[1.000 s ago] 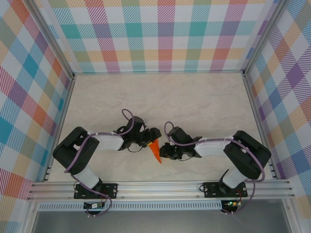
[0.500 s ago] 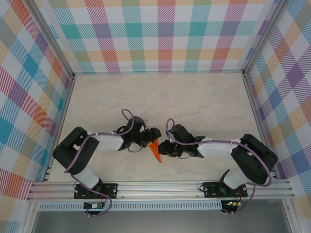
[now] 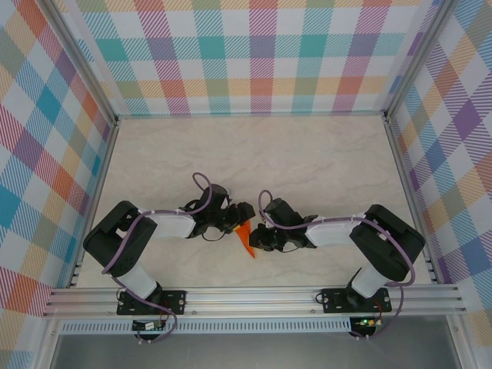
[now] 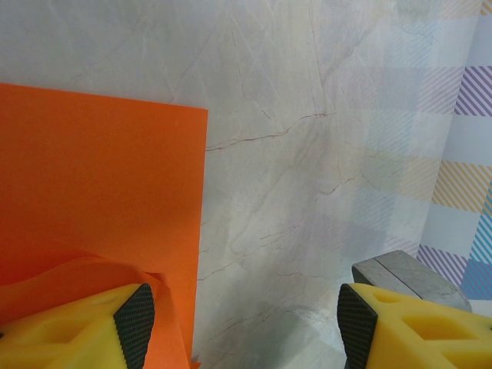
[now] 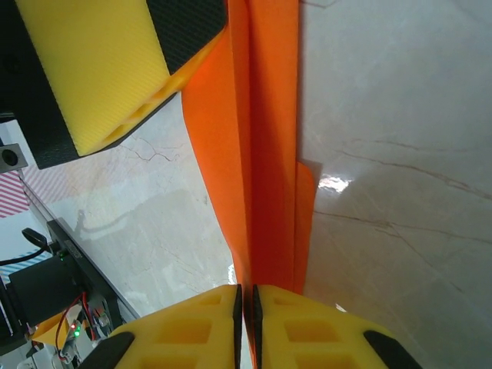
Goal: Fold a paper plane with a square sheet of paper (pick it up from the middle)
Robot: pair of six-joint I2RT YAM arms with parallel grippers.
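The square sheet of paper (image 3: 246, 240) is bright orange and folded into a slim pointed dart with a centre crease, the paper plane shape. It lies on the marble table between both grippers. My right gripper (image 5: 246, 296) is shut on the raised centre fold of the paper (image 5: 265, 154); from above it (image 3: 259, 234) sits at the paper's right edge. My left gripper (image 4: 242, 327) stands open, and a curled flap of the orange paper (image 4: 100, 192) rests against its left pad (image 4: 134, 327). From above, the left gripper (image 3: 243, 213) is at the paper's far end.
The marble tabletop (image 3: 254, 154) stretches back to checked walls (image 3: 254, 54) on three sides. An aluminium rail (image 3: 254, 296) runs along the near edge by the arm bases. The left gripper's yellow finger (image 5: 100, 69) is close beside the paper in the right wrist view.
My right gripper has closed tighter on the paper's fold and shifted slightly left, its elbow swinging out and back. The left arm and the paper have stayed put.
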